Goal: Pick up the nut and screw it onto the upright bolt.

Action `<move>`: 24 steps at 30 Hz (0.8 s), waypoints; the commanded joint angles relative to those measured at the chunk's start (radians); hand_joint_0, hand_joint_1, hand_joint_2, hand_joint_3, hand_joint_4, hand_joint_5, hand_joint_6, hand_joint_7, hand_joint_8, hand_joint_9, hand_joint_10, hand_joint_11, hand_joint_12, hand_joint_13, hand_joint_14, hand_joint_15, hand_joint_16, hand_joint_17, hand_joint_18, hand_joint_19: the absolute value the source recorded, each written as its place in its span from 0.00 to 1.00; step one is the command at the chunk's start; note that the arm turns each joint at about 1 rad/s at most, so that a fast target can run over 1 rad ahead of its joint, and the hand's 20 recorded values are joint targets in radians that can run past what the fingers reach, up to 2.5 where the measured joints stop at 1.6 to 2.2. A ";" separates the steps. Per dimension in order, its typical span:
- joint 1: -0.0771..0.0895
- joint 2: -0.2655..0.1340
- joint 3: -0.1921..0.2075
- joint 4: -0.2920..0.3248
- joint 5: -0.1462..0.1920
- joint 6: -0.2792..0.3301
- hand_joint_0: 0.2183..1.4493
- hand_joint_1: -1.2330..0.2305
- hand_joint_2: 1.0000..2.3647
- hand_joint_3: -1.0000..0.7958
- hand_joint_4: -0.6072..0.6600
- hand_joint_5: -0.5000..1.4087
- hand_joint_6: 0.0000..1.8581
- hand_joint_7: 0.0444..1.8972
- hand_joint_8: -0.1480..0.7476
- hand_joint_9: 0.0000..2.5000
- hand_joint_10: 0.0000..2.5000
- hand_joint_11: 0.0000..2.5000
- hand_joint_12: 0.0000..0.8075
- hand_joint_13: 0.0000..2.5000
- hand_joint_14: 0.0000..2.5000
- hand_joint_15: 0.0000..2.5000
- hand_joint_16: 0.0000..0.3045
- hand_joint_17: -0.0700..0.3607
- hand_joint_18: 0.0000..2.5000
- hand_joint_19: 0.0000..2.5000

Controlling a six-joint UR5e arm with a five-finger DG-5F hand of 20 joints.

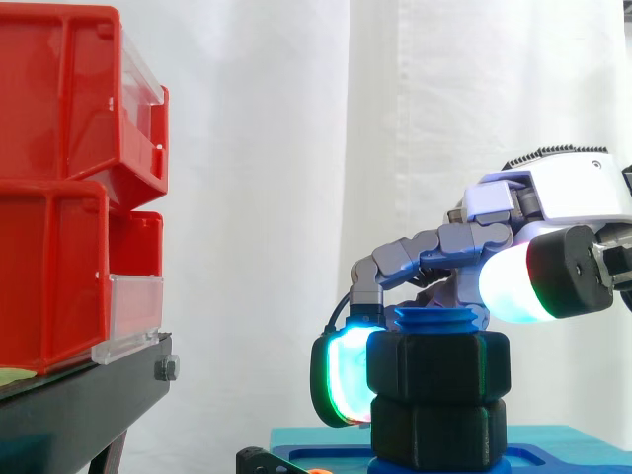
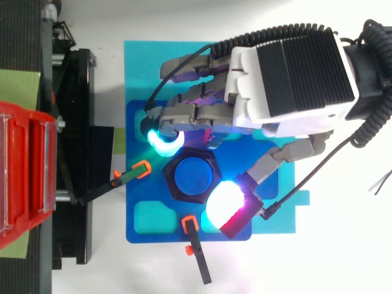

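One black clamp (image 2: 197, 254) with orange tip lies nearest, at the near edge of the blue base (image 2: 139, 184). The base sits on a cyan mat (image 2: 138, 67) on the white table (image 2: 343, 257). Next back is the thumb pad (image 2: 222, 205), glowing white and magenta, at the near right corner of the top nut (image 1: 439, 365); in side view it sits higher than that nut, so contact is unclear. Top nut is black and hex, stacked right on a lower nut (image 1: 439, 433). Both are on the upright blue bolt (image 2: 193, 176) in the middle of the base, with the bolt's end poking above the top nut. A second clamp (image 2: 130, 176) points at the nuts from the left. Hand (image 2: 294, 73) comes in from the right, above the bolt, fingers curled down and around the top nut. One cyan-green fingertip (image 1: 341, 380) rests against the nut's far left side, and the hand is about half open round the top nut. At far left are red bins (image 1: 59, 178) stacked on a black stand (image 1: 79, 395), well apart from the base, with a white curtain (image 1: 296, 148) behind.
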 commanded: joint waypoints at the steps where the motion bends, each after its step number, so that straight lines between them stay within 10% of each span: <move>1: -0.001 -0.001 0.000 0.002 0.000 0.000 0.23 0.61 0.00 0.28 0.58 0.29 0.27 0.67 0.43 0.53 0.00 0.00 0.27 0.28 0.00 0.00 0.09 0.31 0.11 0.00; 24: -0.011 0.001 0.002 0.002 -0.003 -0.001 0.24 0.60 0.00 0.28 0.55 0.31 0.27 0.72 0.43 0.60 0.00 0.00 0.25 0.34 0.00 0.00 0.06 0.25 0.19 0.00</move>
